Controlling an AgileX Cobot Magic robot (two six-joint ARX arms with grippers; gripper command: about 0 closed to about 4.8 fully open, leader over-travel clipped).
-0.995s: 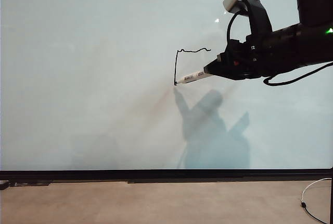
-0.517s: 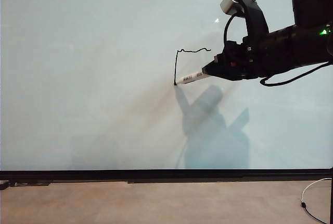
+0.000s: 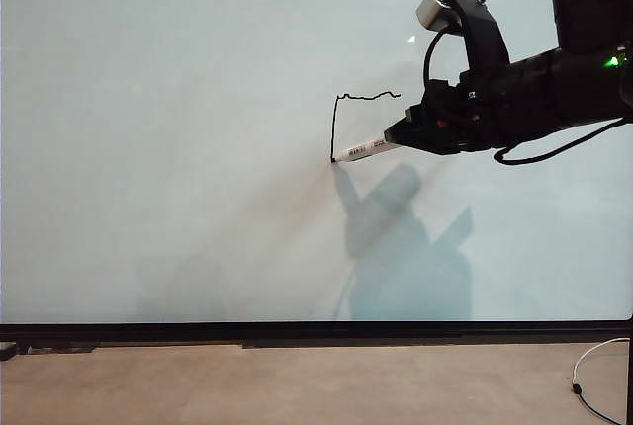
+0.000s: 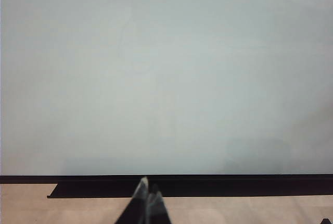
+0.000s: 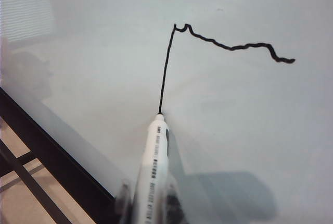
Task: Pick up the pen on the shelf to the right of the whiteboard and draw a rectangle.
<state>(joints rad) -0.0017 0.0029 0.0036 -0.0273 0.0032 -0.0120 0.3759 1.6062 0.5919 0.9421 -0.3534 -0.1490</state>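
The whiteboard (image 3: 178, 148) fills most of the exterior view. My right gripper (image 3: 396, 132) reaches in from the right and is shut on the white pen (image 3: 362, 149), whose black tip touches the board at the lower end of a drawn vertical line. The rectangle (image 3: 336, 124) shows as a wavy top line and a left side only. In the right wrist view the pen (image 5: 154, 161) sits between the jaws of the right gripper (image 5: 148, 203), its tip at the foot of the rectangle's stroke (image 5: 165, 73). My left gripper (image 4: 148, 195) is shut, empty, low in front of the whiteboard (image 4: 166, 78).
A thin black rail (image 3: 316, 329) runs along the board's bottom edge, with a tan surface (image 3: 297, 385) below it. A white cable (image 3: 593, 366) lies at the lower right. The arm's shadow (image 3: 406, 247) falls on the board under the pen.
The pen tip stays at the lower end of the vertical line; the right arm has barely shifted. The drawn line looks unchanged.
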